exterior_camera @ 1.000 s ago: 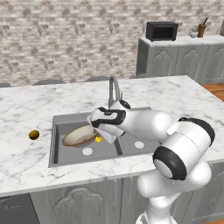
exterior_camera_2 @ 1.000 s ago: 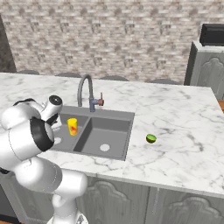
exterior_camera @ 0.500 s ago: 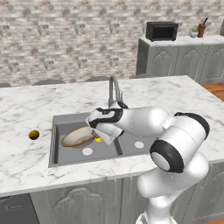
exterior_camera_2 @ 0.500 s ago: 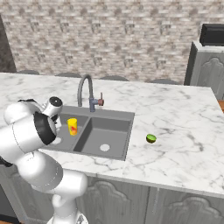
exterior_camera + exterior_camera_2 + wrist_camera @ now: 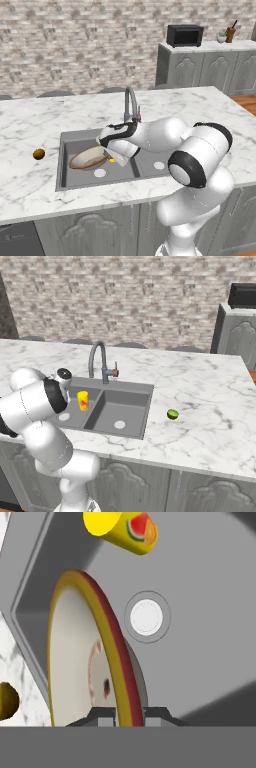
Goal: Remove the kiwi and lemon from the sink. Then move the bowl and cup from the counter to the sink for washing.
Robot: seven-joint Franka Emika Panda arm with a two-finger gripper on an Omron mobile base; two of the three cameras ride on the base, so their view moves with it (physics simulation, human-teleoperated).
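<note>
Bowl [image 5: 89, 158] in sink's [image 5: 65, 172] left basin — jaws clamped on its rim.
Little has shifted in the last second; cup [image 5: 82, 400] already in, release remains.

No readable text, brand or number anywhere; the cup [image 5: 122, 529] at 12 o'clock in the hand view bears just a red-orange fruit-slice picture, no lettering

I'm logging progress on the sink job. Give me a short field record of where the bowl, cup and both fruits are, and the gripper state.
bowl: in the left basin of the sink, rim between the gripper fingertips
cup: left basin, upright
golden-brown fruit: on the counter, left of sink
green fruit: counter, right of sink
gripper: shut on bowl rim
</note>
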